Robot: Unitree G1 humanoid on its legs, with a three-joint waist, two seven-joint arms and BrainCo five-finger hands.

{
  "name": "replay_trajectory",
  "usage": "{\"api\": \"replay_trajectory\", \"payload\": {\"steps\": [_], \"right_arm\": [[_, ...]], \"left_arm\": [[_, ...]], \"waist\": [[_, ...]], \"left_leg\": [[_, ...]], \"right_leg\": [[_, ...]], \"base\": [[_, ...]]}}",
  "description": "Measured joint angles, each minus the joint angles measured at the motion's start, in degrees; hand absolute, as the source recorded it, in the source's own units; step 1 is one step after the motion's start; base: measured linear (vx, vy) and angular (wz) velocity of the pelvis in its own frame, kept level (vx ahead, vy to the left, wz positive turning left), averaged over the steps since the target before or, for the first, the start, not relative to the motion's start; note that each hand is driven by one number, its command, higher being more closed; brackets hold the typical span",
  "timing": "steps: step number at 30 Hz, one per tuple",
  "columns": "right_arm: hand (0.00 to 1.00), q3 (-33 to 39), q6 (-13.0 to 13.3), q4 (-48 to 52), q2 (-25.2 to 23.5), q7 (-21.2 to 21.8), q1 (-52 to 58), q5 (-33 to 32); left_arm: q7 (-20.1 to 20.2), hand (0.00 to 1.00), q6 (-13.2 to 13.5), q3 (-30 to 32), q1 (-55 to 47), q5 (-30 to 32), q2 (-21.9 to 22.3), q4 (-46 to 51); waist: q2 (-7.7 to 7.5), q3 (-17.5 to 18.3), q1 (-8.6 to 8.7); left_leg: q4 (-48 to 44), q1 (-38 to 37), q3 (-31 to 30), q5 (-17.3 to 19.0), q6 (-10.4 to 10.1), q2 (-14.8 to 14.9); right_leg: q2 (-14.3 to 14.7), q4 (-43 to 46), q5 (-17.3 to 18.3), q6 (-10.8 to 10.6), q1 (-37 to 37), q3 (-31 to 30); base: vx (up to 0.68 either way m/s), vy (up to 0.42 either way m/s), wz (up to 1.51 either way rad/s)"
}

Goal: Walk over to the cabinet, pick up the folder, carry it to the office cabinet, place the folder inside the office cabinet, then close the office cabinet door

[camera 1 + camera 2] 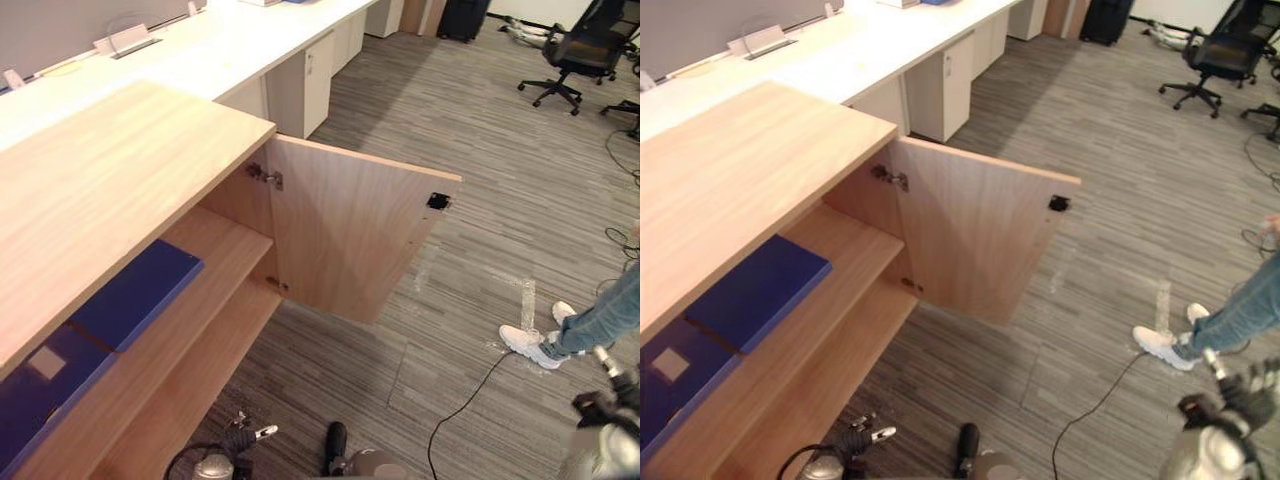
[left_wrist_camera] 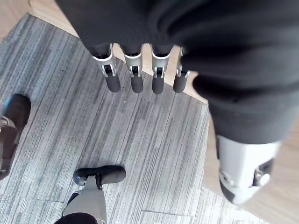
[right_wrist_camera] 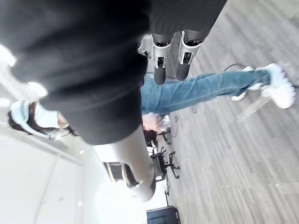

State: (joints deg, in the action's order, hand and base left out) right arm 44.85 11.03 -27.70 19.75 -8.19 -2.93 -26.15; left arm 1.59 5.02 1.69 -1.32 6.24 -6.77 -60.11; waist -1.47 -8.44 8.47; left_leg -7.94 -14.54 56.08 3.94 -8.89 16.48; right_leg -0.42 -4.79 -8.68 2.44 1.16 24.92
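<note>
A flat, bright blue folder (image 1: 135,292) is seen lying on the upper shelf (image 1: 228,238) of a light wooden office cabinet (image 1: 110,170), just inside the open wooden door (image 1: 345,235). A second, darker blue folder with a pale label (image 1: 40,385) lies on the same shelf, touching the first and farther from the door. Which of the two is the one carried cannot be told. The door is swung wide over grey striped carpet (image 1: 450,200), so closing it is judged to be the step left.

Trouble could arise in three ways. The bright folder's corner lies close to the shelf's front edge, and the door might catch on it if it sticks out. A push near the hinge side might leave the door ajar. A person's jeans leg (image 1: 600,320) and white shoe (image 1: 528,345) are seen beyond the door's free edge, near the right hand's side, and a wide arm swing could reach them.

The left hand (image 2: 136,79) hangs low, apart from the door, fingers straight and spread, with nothing held. The right hand (image 3: 160,70) is well apart from the door, fingers relaxed, likewise empty.
</note>
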Motion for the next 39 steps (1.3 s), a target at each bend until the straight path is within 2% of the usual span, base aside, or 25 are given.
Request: {"api": "replay_trajectory", "payload": {"steps": [3, 8, 11, 16, 20, 24, 29, 35, 36, 39], "right_arm": [[0.0, -2.9, 0.1, -7.7, 6.7, 0.9, -5.1, -2.0], [0.0, -11.5, -0.7, -24.6, 18.6, 3.3, -15.0, -2.4], [0.0, -15.8, -2.2, -32.7, 24.7, 4.3, -21.2, -2.4], [0.0, -19.2, -3.6, -38.9, 32.4, 6.5, -30.7, -2.4], [0.0, -20.4, -4.4, -40.7, 34.5, 7.7, -35.5, -2.4], [0.0, -26.5, -5.2, -40.9, 34.8, 10.1, -38.3, -2.5], [0.0, -35.5, -6.0, -40.7, 34.7, 13.9, -41.0, -1.6], [0.0, -47.4, -6.6, -30.0, 31.7, 18.4, -41.2, 1.8], [0.0, -47.4, -7.0, -29.5, 31.4, 17.1, -41.4, 2.1], [0.0, -50.2, -7.0, -27.0, 31.6, 17.6, -41.4, 1.5]], "left_arm": [[0.1, 0.0, 0.1, -0.1, -0.7, 0.0, -1.1, 0.0], [0.1, 0.0, 0.4, -0.2, -1.9, -2.3, -2.6, 0.0], [0.1, 0.0, 0.5, -0.2, -2.0, -3.8, -3.0, 0.0], [0.1, 0.0, 0.9, -0.1, -2.1, -5.3, -3.1, 0.1], [0.4, 0.0, 1.0, 0.0, -2.2, -7.0, -3.2, 0.1], [0.8, 0.0, 1.1, -0.1, -2.1, -7.3, -3.2, 1.3], [1.7, 0.0, 1.1, -0.3, -1.8, -7.3, -3.2, 2.4], [2.4, 0.0, 1.1, -0.4, -1.8, -6.8, -3.1, 3.5], [2.4, 0.0, 1.1, -0.4, -1.8, -6.7, -3.1, 4.0], [2.5, 0.0, 1.2, -0.1, -2.5, -6.0, -3.0, 4.3]], "waist": [[1.19, -0.6, -0.23], [4.59, -0.9, -0.88], [5.86, -1.2, -1.76], [7.33, -2.8, -1.98], [7.69, -2.9, -2.29], [7.7, -2.9, -2.5], [7.73, -2.9, -3.8], [7.72, -3.0, -4.57], [7.7, -3.0, -4.84], [7.78, -3.1, -4.21]], "left_leg": [[-1.2, 1.1, -1.5, 0.6, 0.3, 0.3], [-3.7, 3.6, -5.2, 1.7, 0.9, 0.9], [-4.3, 4.3, -6.6, 1.8, 1.0, 1.0], [-4.5, 4.6, -8.6, 2.1, 1.1, 1.0], [-4.4, 4.7, -9.2, 2.1, 1.1, 1.0], [-4.4, 4.9, -9.7, 2.1, 1.1, 0.8], [-4.4, 5.4, -10.3, 1.8, 0.7, 0.8], [-4.4, 5.4, -10.2, 1.8, 0.7, 1.0], [-4.4, 5.4, -10.2, 1.8, 0.7, 1.0], [-4.4, 5.3, -9.9, 1.8, 0.8, 1.1]], "right_leg": [[-0.5, 0.0, -0.1, -0.1, -0.1, 1.2], [-1.5, 0.1, -0.2, -0.2, -0.4, 3.7], [-1.7, 0.1, -0.2, -0.2, -0.8, 4.8], [-2.4, 0.0, 0.0, -0.4, -1.7, 6.4], [-2.5, 0.0, 0.0, -0.4, -2.1, 6.9], [-2.8, 0.0, -0.1, -0.3, -2.3, 7.5], [-2.8, 0.0, -0.1, -0.3, -2.2, 7.9], [-2.7, -0.1, -0.2, -0.4, -2.1, 7.9], [-2.7, -0.1, -0.2, -0.4, -2.1, 7.9], [-2.5, -0.1, -0.2, -0.4, -1.9, 7.4]], "base": [[-0.03, -0.001, 0.24], [-0.02, 0.01, 0.27], [-0.01, -0.002, 0.22], [-0.01, -0.002, 0.18], [0.01, -0.011, 0.09], [0.02, -0.008, 0.08], [0.03, -0.018, 0.05], [0.03, -0.014, -0.01], [0.03, -0.019, -0.03], [0.04, -0.017, -0.1]]}}
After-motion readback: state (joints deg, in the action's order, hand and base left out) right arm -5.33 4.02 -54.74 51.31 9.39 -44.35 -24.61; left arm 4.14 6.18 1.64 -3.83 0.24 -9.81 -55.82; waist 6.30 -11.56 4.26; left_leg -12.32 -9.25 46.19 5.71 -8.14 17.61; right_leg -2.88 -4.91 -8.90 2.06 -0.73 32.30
